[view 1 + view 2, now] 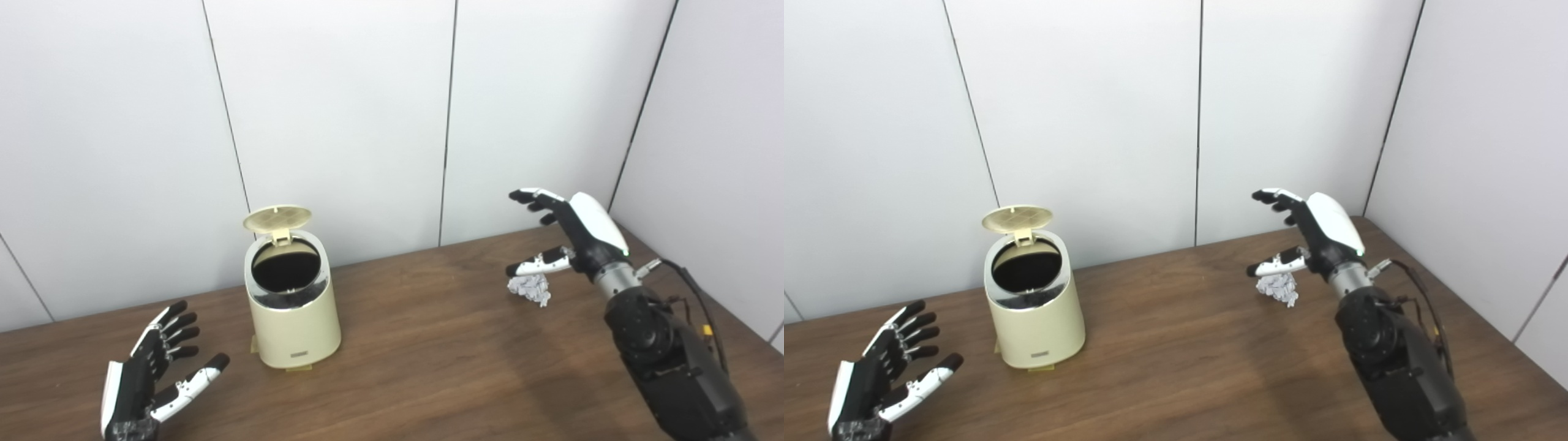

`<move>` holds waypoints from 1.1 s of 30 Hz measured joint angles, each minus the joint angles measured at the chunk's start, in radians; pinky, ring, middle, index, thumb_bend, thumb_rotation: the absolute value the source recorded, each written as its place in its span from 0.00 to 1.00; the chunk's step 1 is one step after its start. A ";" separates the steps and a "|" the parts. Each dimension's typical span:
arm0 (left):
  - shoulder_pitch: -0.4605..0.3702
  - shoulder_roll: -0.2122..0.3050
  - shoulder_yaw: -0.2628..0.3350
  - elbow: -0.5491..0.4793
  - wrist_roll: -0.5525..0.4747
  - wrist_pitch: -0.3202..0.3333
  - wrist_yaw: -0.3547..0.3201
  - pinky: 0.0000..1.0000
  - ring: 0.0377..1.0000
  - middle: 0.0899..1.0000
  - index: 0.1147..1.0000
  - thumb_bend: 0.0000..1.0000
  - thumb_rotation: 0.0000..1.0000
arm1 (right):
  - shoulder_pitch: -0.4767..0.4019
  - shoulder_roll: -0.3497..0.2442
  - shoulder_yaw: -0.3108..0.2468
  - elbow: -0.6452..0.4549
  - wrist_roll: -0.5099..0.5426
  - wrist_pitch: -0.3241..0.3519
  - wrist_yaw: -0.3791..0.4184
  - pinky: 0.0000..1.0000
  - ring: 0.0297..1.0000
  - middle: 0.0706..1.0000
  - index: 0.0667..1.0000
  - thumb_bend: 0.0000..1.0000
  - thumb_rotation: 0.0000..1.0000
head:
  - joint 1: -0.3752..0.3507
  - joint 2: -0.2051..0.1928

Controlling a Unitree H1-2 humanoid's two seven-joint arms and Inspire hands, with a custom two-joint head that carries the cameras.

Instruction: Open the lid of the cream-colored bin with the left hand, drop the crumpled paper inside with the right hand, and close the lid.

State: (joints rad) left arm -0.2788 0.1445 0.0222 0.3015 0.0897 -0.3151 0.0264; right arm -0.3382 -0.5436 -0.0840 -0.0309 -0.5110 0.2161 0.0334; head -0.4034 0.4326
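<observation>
A dark brown wooden surface runs up to white wall panels at its far and right edges. A cream-colored bin stands upright on it, its lid tipped up at the back and the dark inside showing. Well to the right of the bin, a crumpled paper lies on the bare wood.
</observation>
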 measured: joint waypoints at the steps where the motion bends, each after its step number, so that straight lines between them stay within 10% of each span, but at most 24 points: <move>1: 0.000 0.001 0.000 0.000 0.000 0.000 0.000 0.68 0.76 0.80 0.87 0.76 0.20 | 0.000 -0.010 0.004 0.003 -0.007 0.016 0.012 0.70 0.83 0.83 0.79 0.87 0.16 | 0.000 0.000; 8: 0.001 0.004 0.000 0.000 0.000 0.000 -0.002 0.69 0.77 0.79 0.87 0.76 0.21 | -0.022 -0.061 0.044 0.068 -0.031 0.116 0.093 0.69 0.85 0.86 0.82 0.86 0.18 | -0.002 0.002; 23: 0.018 0.011 0.000 -0.026 0.008 0.016 -0.001 0.69 0.76 0.78 0.86 0.77 0.23 | -0.062 -0.097 0.155 0.273 -0.055 0.083 0.122 0.72 0.88 0.86 0.83 0.88 0.37 | 0.005 0.012; 33: 0.022 0.010 -0.002 -0.035 0.003 0.026 -0.004 0.68 0.77 0.79 0.86 0.76 0.21 | -0.125 -0.091 0.226 0.426 -0.085 0.066 0.092 0.76 0.85 0.80 0.79 0.85 0.25 | 0.017 0.021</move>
State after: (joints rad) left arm -0.2570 0.1549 0.0200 0.2661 0.0928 -0.2887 0.0226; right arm -0.4628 -0.6346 0.1417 0.3956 -0.5957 0.2819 0.1255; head -0.3866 0.4541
